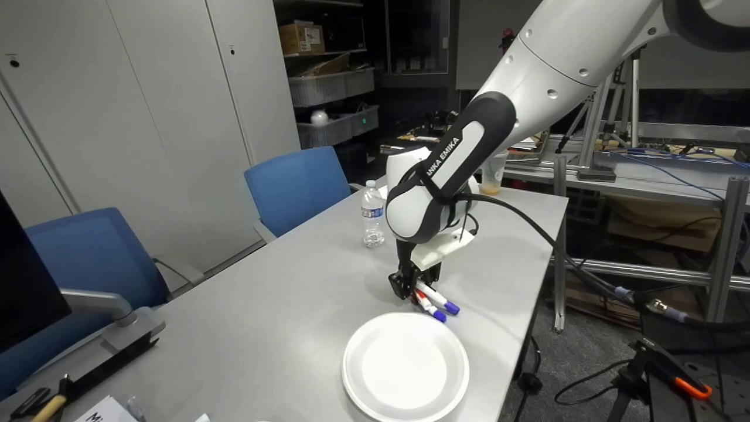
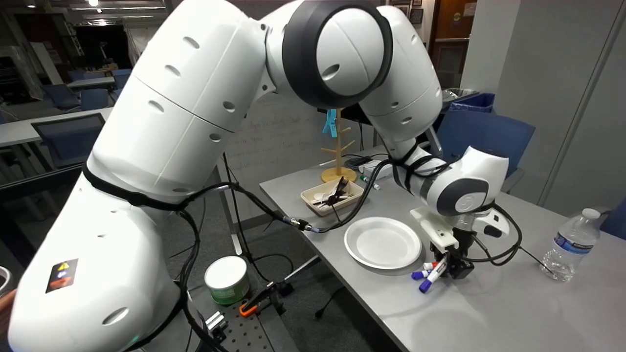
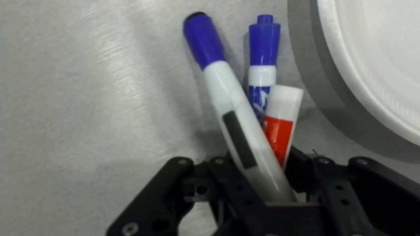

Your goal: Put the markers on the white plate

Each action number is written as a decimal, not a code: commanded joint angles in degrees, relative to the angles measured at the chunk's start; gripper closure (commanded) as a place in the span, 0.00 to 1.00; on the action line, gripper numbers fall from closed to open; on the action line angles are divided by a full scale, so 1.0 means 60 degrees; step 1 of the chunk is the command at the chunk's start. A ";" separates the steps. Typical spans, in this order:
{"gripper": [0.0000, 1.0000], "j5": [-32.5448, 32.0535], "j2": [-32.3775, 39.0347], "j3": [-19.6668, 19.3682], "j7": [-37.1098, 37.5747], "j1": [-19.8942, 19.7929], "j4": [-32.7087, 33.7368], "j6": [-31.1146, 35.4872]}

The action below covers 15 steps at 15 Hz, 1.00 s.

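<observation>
The white plate (image 1: 404,369) lies bare on the table in both exterior views (image 2: 383,243), and its rim shows at the wrist view's right (image 3: 347,72). Three markers cross between the fingers of my gripper (image 3: 261,157): a white-barrelled marker with a blue-purple cap (image 3: 234,101), a blue-labelled marker with a blue cap (image 3: 262,77), and a red-labelled marker (image 3: 279,134) with a white end. The fingers appear closed against the bunch; their lower ends are hidden. In both exterior views the gripper (image 1: 417,287) (image 2: 452,266) is low over the table beside the plate. I cannot tell whether the markers touch the table.
A water bottle (image 1: 372,217) stands behind the gripper, also in an exterior view (image 2: 570,247). A tray of utensils (image 2: 332,198), a wooden stand (image 2: 338,173) and a green-capped marker (image 2: 370,182) are beyond the plate. A cup (image 1: 492,173) stands near the far edge.
</observation>
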 commanded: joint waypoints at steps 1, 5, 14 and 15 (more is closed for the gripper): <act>0.94 0.0354 0.0293 0.0056 0.0057 -0.0026 0.0306 0.0106; 0.94 0.0406 0.0265 0.0044 0.0113 -0.0038 0.0278 0.0086; 0.94 0.0685 -0.0614 0.0440 -0.0270 -0.0065 -0.0204 0.0205; 0.94 0.0725 -0.0750 0.0492 -0.0306 -0.0055 -0.0253 0.0241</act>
